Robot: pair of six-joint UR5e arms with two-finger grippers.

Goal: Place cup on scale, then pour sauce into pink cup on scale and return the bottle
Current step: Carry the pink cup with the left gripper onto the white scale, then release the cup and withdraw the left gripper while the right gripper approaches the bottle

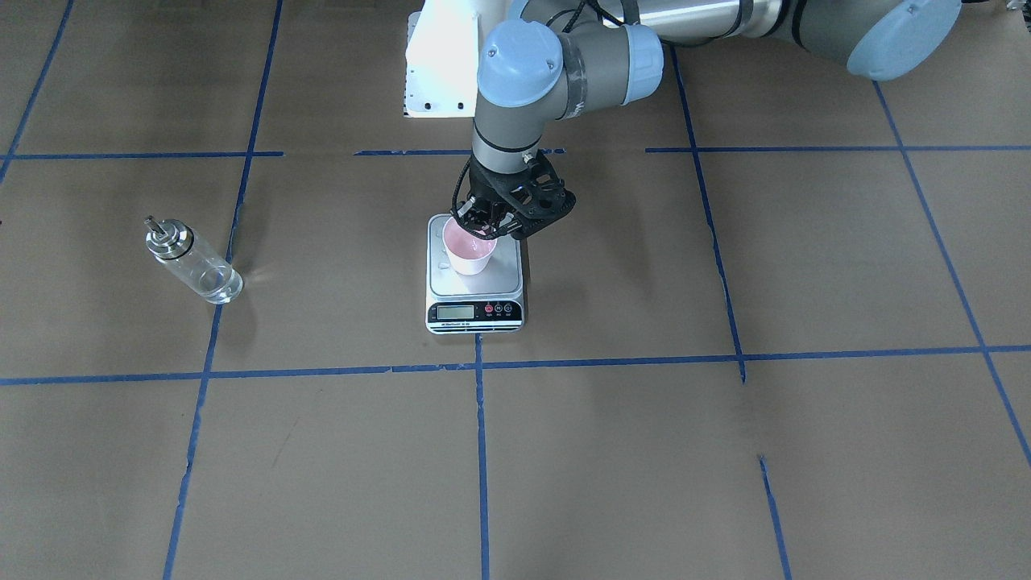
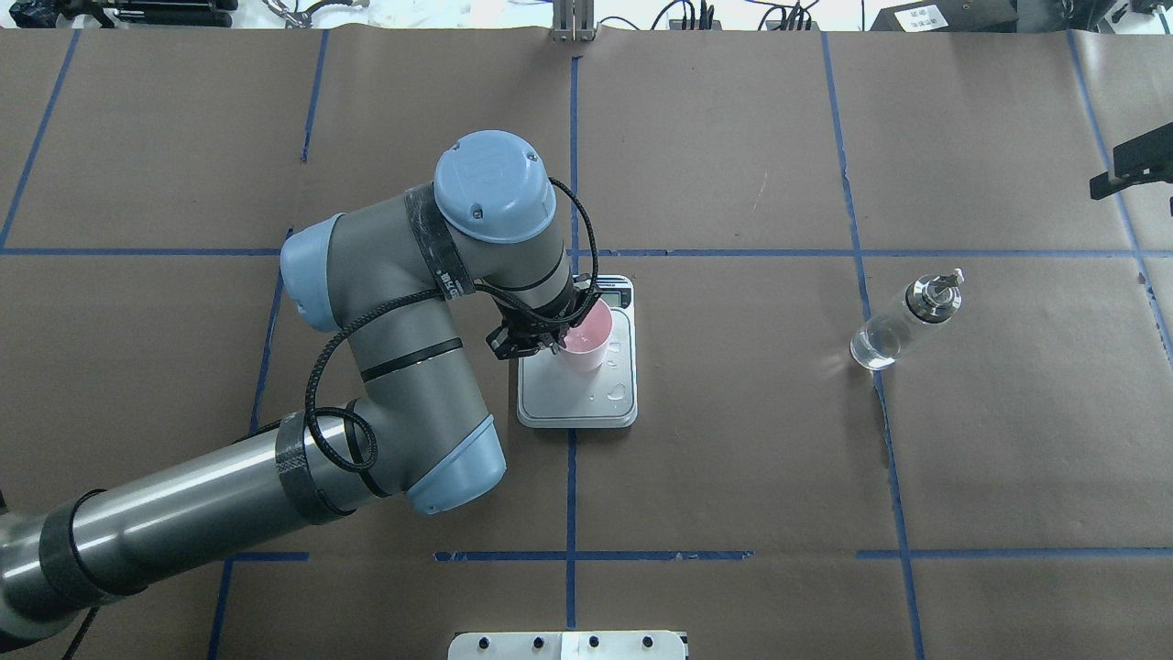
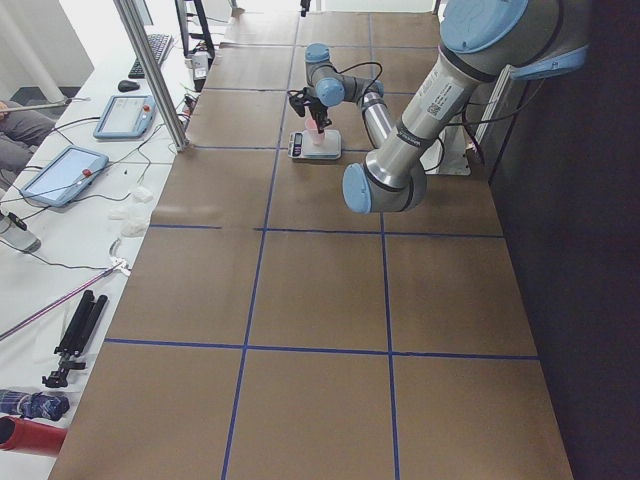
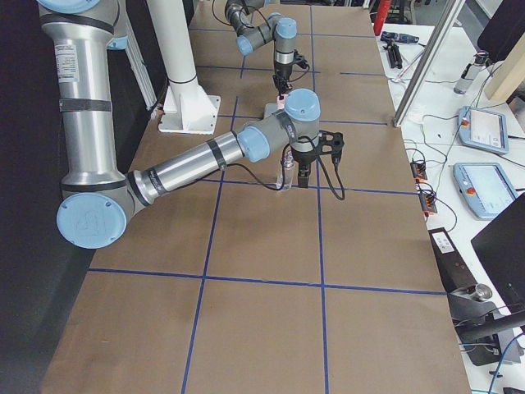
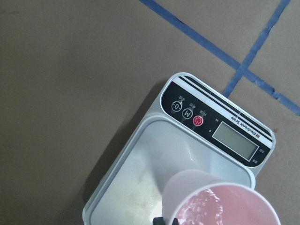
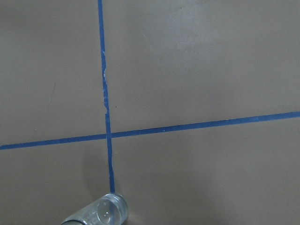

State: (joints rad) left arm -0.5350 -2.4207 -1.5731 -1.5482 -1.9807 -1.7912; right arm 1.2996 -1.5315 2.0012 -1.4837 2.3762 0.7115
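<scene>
cup [image 1: 469, 251]: pale pink inside, whitish outer wall
scale [image 1: 501, 279]: brushed silver platform; black front strip with thin white lines, grey LCD, one red button, two black ones
bottle [image 1: 196, 263]: clear glass, shiny silver metal collar and spout
my left gripper [image 1: 486, 231]: black
my left arm [image 2: 394, 367]: grey tubes, light blue joint caps, black cable
table paper [image 1: 612, 451]: brown, gridded with blue tape lines

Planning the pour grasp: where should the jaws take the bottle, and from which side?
Take the bottle on its clear glass body, below the metal collar, coming in level from the side. It stands upright with nothing beside it, so the round wall is free all around; the thin spout on top rules out a top-down grip and should probably stay clear for pouring.
</scene>
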